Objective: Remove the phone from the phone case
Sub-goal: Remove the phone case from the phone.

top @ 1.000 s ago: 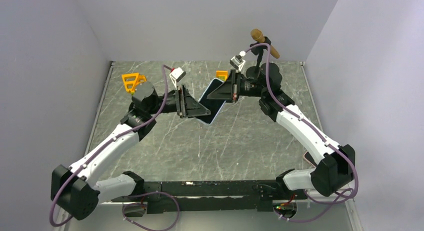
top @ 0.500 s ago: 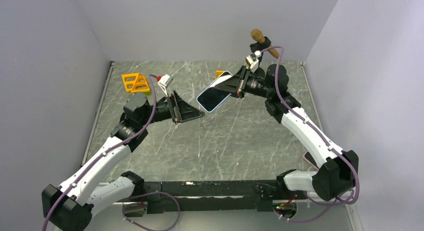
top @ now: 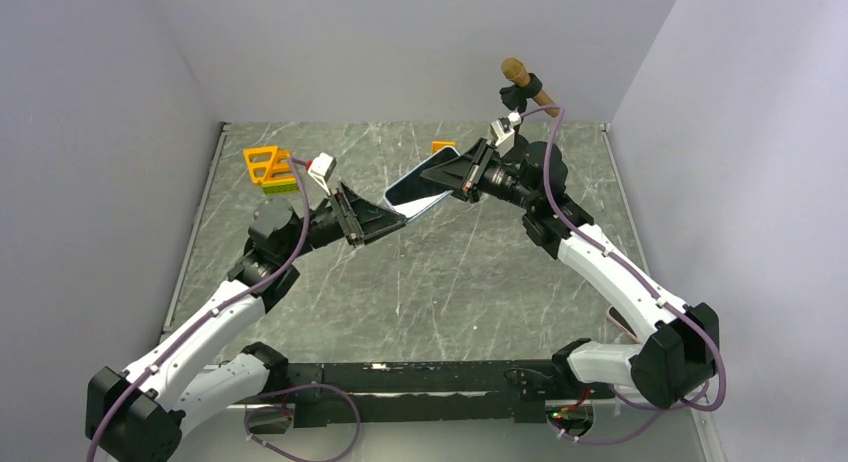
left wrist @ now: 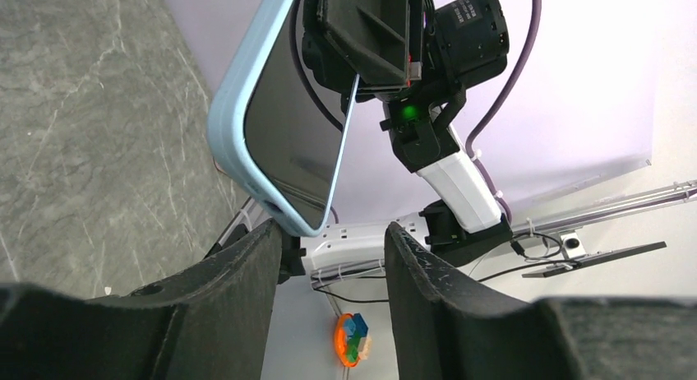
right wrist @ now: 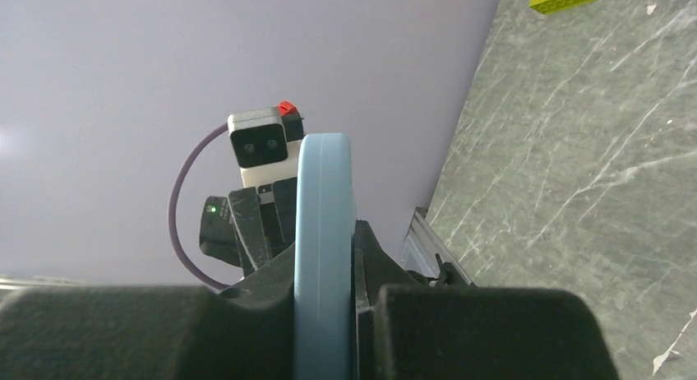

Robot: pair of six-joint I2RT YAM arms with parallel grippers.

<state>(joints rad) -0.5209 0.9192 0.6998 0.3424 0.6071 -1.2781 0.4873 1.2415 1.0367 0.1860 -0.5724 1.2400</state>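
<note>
Your right gripper (top: 463, 176) is clamped on the phone (top: 420, 187), holding it in the air above the table (top: 450, 282), a little toward 12 o'clock from the table's middle. In the top view the phone slants, and the grip is on its 2 o'clock end. The right wrist view looks straight along the blue case (right wrist: 323, 257), whose edge is pinched between the two dark fingers (right wrist: 493, 335). The case is on the phone: from the left wrist its blue rim (left wrist: 238, 108) wraps the dark screen (left wrist: 296, 141).

Your left gripper (top: 397, 218) sits at the phone's 8 o'clock end with its jaws apart, gripping nothing. From its own camera the phone's lower corner hangs just above the gap between the fingers (left wrist: 246, 289), close to the left one. You cannot tell whether they touch.

An orange toy (top: 268, 165) lies on the table at 10 o'clock, well apart from both grippers.
</note>
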